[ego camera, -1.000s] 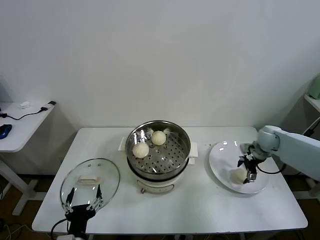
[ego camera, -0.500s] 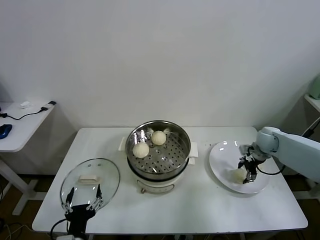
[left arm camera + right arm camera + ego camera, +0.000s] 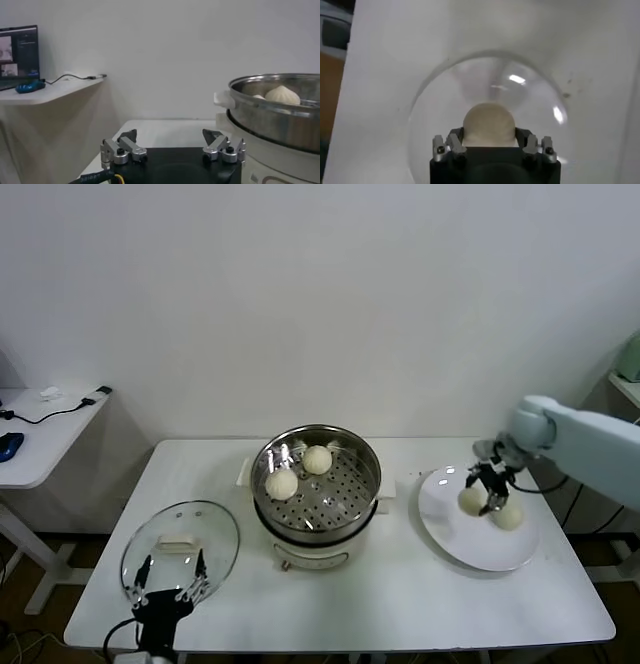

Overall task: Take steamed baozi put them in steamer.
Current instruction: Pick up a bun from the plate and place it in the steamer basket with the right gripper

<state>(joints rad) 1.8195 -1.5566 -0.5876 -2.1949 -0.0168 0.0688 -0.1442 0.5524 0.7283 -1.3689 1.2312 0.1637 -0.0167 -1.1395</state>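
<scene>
The steel steamer (image 3: 366,456) on its white base stands mid-table with two steamed baozi (image 3: 282,483) (image 3: 318,459) in it. My right gripper (image 3: 481,501) hangs just above the white plate (image 3: 450,536), shut on a third baozi (image 3: 470,500). The right wrist view shows that baozi (image 3: 489,122) wedged between the fingers of the right gripper (image 3: 489,135), the plate (image 3: 435,95) beneath it. Another baozi (image 3: 508,516) lies on the plate beside it. My left gripper (image 3: 168,586) stays parked open at the table's front left; in its wrist view the left gripper (image 3: 170,136) holds nothing and the steamer (image 3: 275,112) is off to the side.
A round glass lid (image 3: 181,536) with a white knob lies flat on the table, left of the steamer and just behind the left gripper. A white side table (image 3: 45,429) with a cable and a blue mouse stands further left. The wall runs close behind.
The right gripper closed on a baozi and lifted it off the plate, moving up and back. A second baozi on the plate has come into sight. The left arm stayed still.
</scene>
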